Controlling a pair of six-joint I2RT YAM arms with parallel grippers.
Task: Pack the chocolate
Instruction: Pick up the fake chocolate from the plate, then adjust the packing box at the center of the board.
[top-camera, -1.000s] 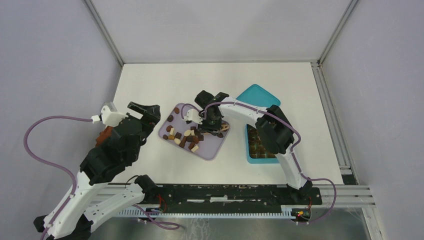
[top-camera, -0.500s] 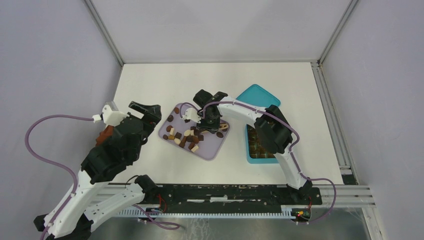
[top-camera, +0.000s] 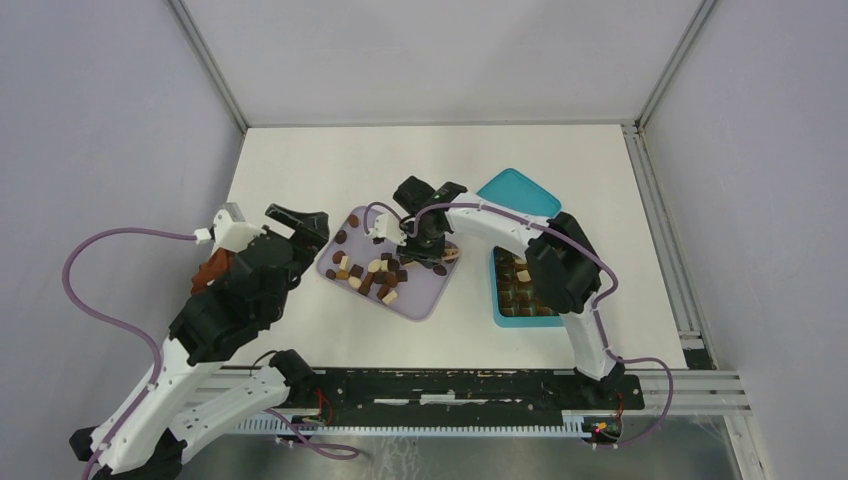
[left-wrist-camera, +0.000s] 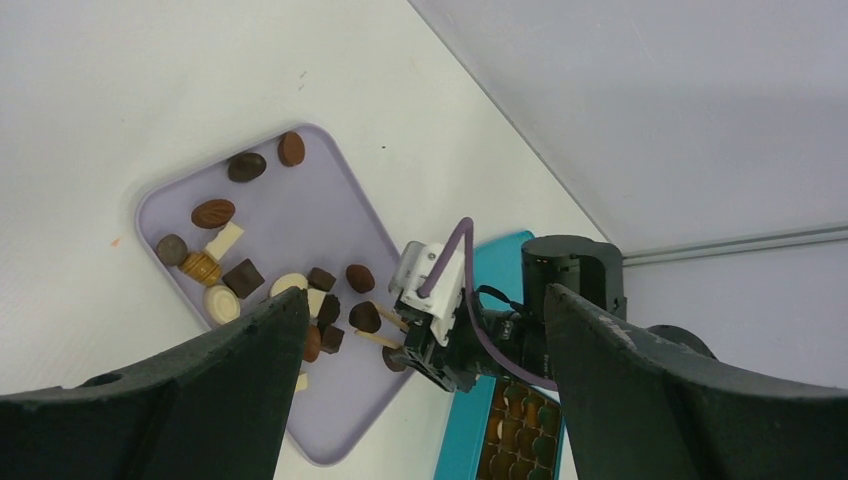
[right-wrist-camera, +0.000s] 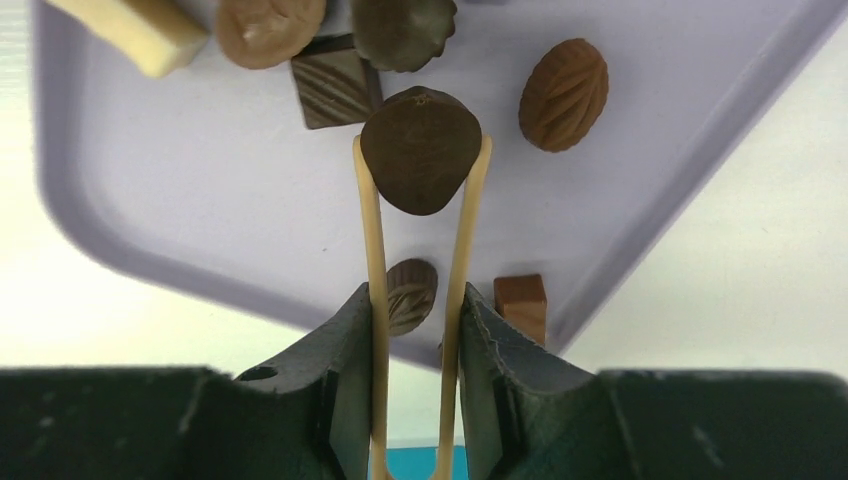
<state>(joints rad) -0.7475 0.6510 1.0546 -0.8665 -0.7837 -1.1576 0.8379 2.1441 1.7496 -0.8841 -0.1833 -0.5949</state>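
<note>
Several small chocolates, dark, mid brown and cream, lie on a lavender tray. My right gripper is over the tray's right part, shut on wooden tongs. The tong tips pinch a round dark chocolate over the tray; it also shows in the left wrist view. The right gripper's jaws press on both prongs. My left gripper is open and empty beside the tray's left edge. The teal box holds rows of mostly empty compartments.
The teal lid lies behind the box. A rust-brown cloth lump sits left of the left arm. More chocolates lie near the tongs, an oval brown one and a dark square one. Walls enclose the table.
My left arm has shifted a little to the right, toward the tray. My right gripper has moved slightly over the tray with the tongs still in it.
</note>
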